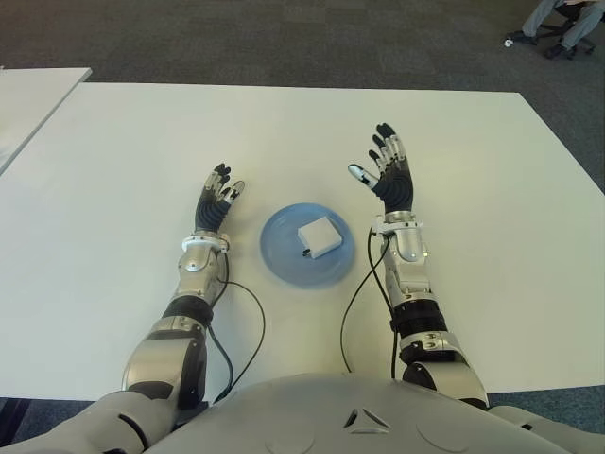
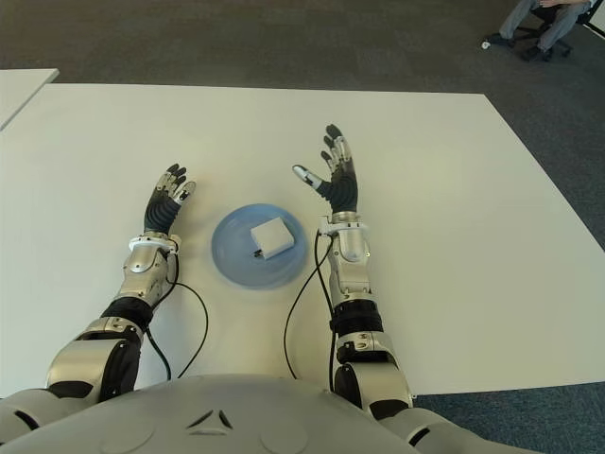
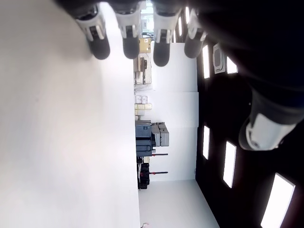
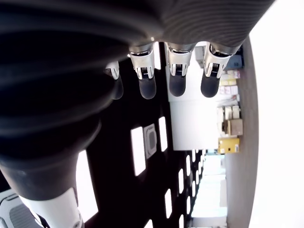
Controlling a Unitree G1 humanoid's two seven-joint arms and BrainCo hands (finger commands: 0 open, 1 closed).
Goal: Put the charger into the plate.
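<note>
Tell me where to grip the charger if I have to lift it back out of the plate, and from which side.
Grip the white charger across its two opposite flat sides, coming straight down from above. It lies flat in the blue plate, whose raised rim would likely block a low sideways approach. The open right hand beside the plate seems the nearer one.

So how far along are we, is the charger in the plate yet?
It looks done: the white charger lies inside the blue plate on the white table. Nothing is in hand: the left hand shows left of the plate and the right hand right of it, both open and empty. Nothing visible remains.
</note>
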